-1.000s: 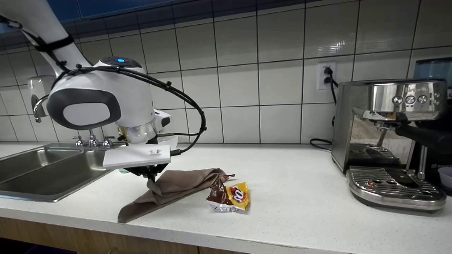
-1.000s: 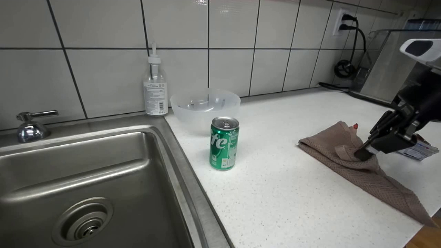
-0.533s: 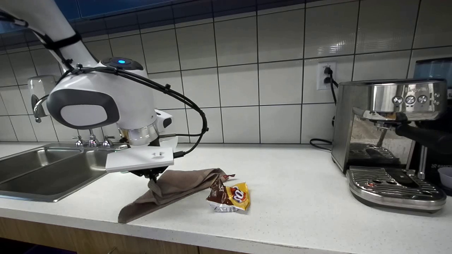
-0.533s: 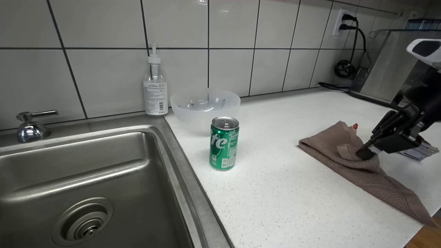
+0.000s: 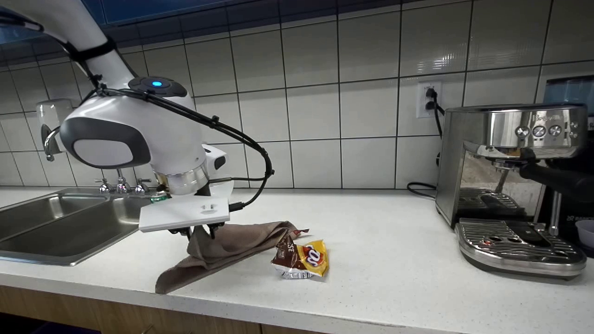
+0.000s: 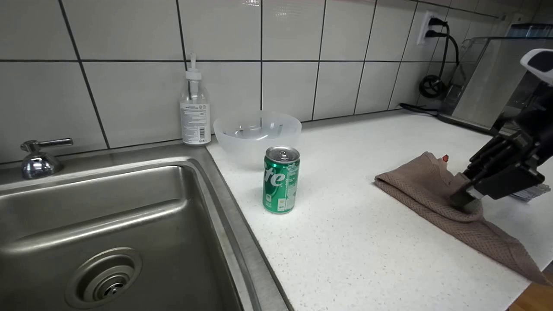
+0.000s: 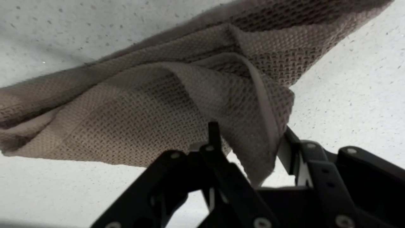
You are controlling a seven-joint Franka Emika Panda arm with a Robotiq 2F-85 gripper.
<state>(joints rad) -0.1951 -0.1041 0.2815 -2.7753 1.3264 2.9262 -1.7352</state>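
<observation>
In an exterior view, a brown waffle-weave dish towel [image 5: 246, 241] lies rumpled on the white counter [image 5: 394, 287]. The pincer [image 5: 200, 235] is over a raised fold of it, jaws parted, one to either side of the cloth. By the towel's right end sits a crinkled brown-and-yellow snack bag [image 5: 304, 260]; a stainless espresso machine [image 5: 515, 185] stands well to the towel's right, a double-basin sink [image 5: 100, 232] to its left.

In an exterior view, a green soda can [image 6: 281, 185] stands upright, well left of the towel; a translucent bowl [image 6: 255, 140] and a pump bottle [image 6: 195, 119] stand left of the towel and farther back.

In the wrist view, the towel's fold rises between the spread fingers [image 7: 214, 134]; whether both touch it cannot be told.
</observation>
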